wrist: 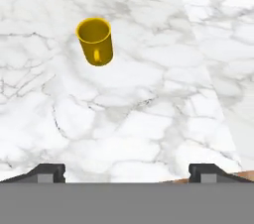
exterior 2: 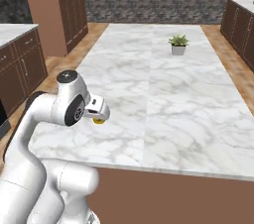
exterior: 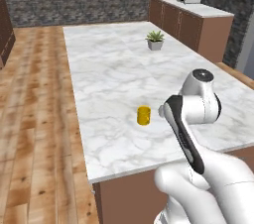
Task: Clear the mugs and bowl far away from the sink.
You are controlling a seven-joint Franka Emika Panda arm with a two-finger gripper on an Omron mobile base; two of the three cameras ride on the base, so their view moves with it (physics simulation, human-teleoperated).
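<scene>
Item: yellow mug (wrist: pixel 95 40), upright on the marble counter (exterior: pixel 109 74), well short of the potted plant (exterior: pixel 155 40). We hold the gripper (wrist: pixel 126 172) above it, jaws spread, empty; mug ahead, slightly left.

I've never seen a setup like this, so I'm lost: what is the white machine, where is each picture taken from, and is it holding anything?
It is a white robot arm on a driving base, in a simulated kitchen. Two pictures come from cameras on the base, behind the arm to its left and right. The third looks along its pincer, whose two dark tips stand wide apart at the bottom. On the marble counter stand a yellow mug and, farther off, a small potted plant. The pincer is open and holds nothing; the mug stands apart from it.
</scene>
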